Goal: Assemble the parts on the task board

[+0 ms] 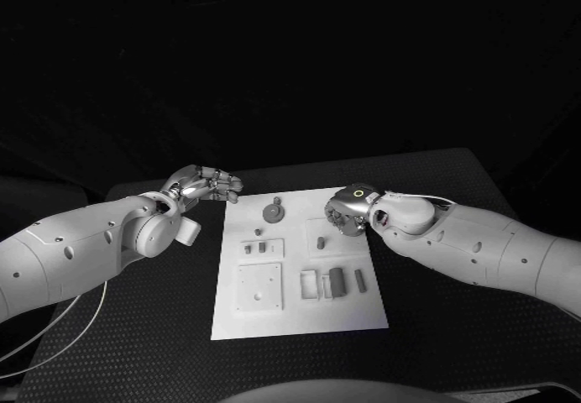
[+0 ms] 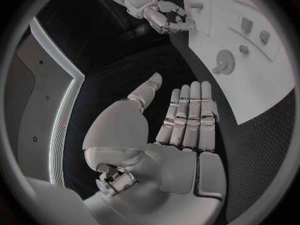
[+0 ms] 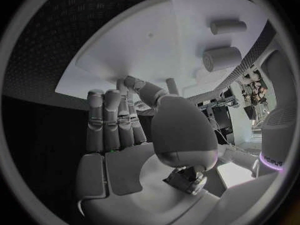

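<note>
At the lower centre of the head view, the task board (image 1: 351, 315) lies flat on the black tabletop (image 1: 436, 336), its bare near edge closest to the robot. On its near half sit a square plate part (image 1: 259, 287) towards the left and a group of open trays and cylinders lying on their sides towards the right. Beyond them are a small tile with two pegs (image 1: 259, 248) and a short peg (image 1: 321, 243) standing in the middle of the frame. Farther still, a round gear part (image 1: 274, 212) lies near the board's far edge.

The right hand (image 1: 348, 210) hangs over the board's right far corner, just right of centre in the frame, fingers curled inward beside one another with nothing between them; the right wrist view shows its fingers (image 3: 112, 120) lined up straight and close above the white board.

The left hand (image 1: 206, 185) hovers off the board's left far corner, upper left of centre, over bare tabletop. Its fingers (image 2: 190, 110) lie side by side, thumb apart, holding nothing.
</note>
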